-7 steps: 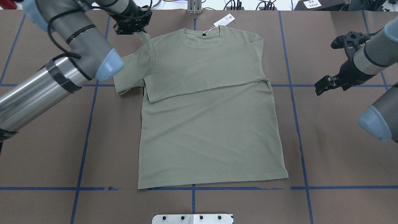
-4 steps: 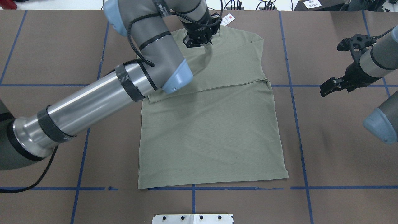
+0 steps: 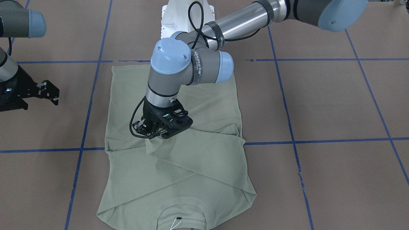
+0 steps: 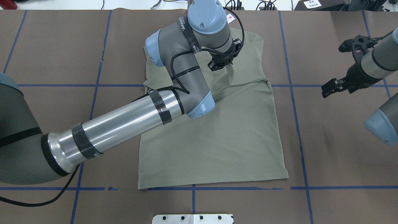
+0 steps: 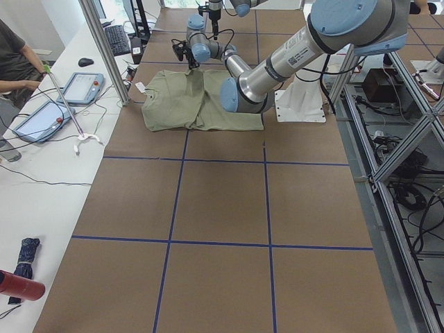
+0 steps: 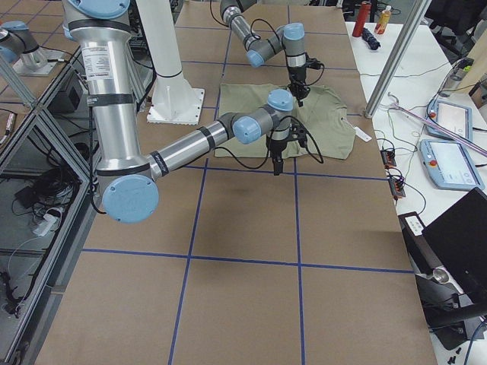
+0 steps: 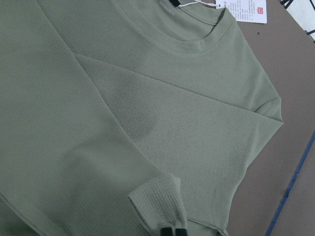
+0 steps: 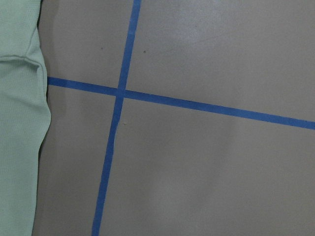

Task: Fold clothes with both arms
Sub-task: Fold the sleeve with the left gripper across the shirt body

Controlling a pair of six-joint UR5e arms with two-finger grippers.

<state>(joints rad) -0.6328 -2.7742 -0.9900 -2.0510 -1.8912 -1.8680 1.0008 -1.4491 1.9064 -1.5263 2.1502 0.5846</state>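
The pale sage-green shirt (image 4: 211, 140) lies flat on the brown table, collar at the far side, one sleeve folded across the chest. My left gripper (image 4: 219, 65) is above the chest, shut on the other sleeve's cuff (image 7: 157, 201), and holds it lifted over the shirt (image 3: 204, 169). Its fingertips (image 7: 172, 232) pinch the cuff at the bottom of the left wrist view. The white hang tag (image 7: 248, 9) lies past the collar. My right gripper (image 4: 331, 88) hovers open and empty over bare table, right of the shirt, and also shows in the front-facing view (image 3: 48, 92).
Blue tape lines (image 4: 295, 102) grid the table. The white pedestal base (image 4: 192, 218) sits at the near edge. A side bench with tablets (image 5: 76, 87) and a seated person (image 5: 14, 55) lies beyond the table's far edge.
My left arm has swung from the shirt's left shoulder rightward across the chest, carrying the sleeve over the body. The right gripper has drifted slightly to the right.
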